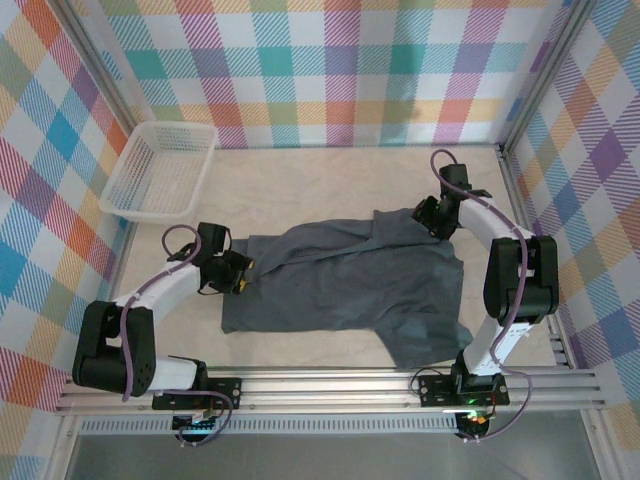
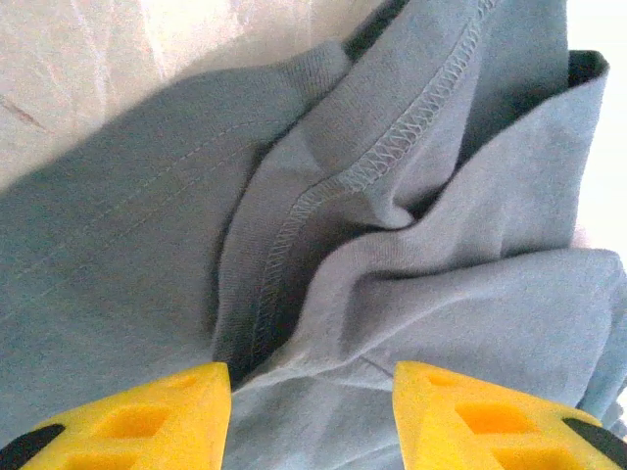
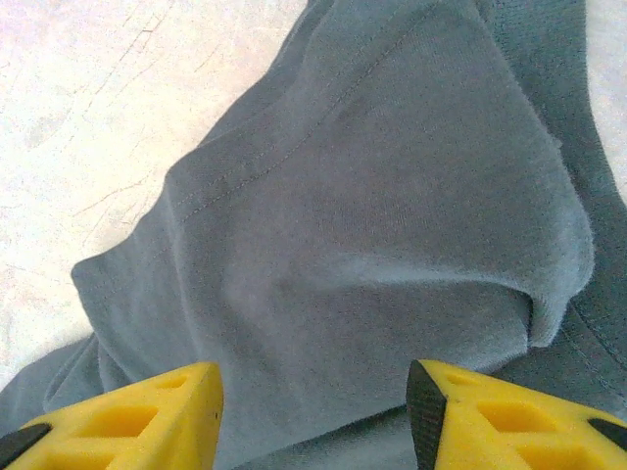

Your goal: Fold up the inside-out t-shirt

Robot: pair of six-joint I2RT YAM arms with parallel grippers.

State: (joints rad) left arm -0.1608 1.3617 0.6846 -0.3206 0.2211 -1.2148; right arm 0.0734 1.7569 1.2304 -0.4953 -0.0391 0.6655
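Note:
The inside-out t-shirt (image 1: pixel 350 290) lies spread and wrinkled on the pale table, slate blue-grey, with one corner trailing toward the front right. My left gripper (image 1: pixel 240 272) sits at the shirt's left edge. In the left wrist view its yellow fingers (image 2: pixel 186 416) stand apart over bunched cloth (image 2: pixel 441 294) with an overlocked seam showing, and nothing is pinched between them. My right gripper (image 1: pixel 430 218) hovers at the shirt's far right corner. In the right wrist view its jaws are open (image 3: pixel 313 392) above a raised fold of the shirt (image 3: pixel 392 196).
A white mesh basket (image 1: pixel 205 165) stands at the back left of the table (image 1: pixel 330 180). Checked walls close in the back and both sides. An aluminium rail (image 1: pixel 330 385) runs along the near edge, by the arm bases.

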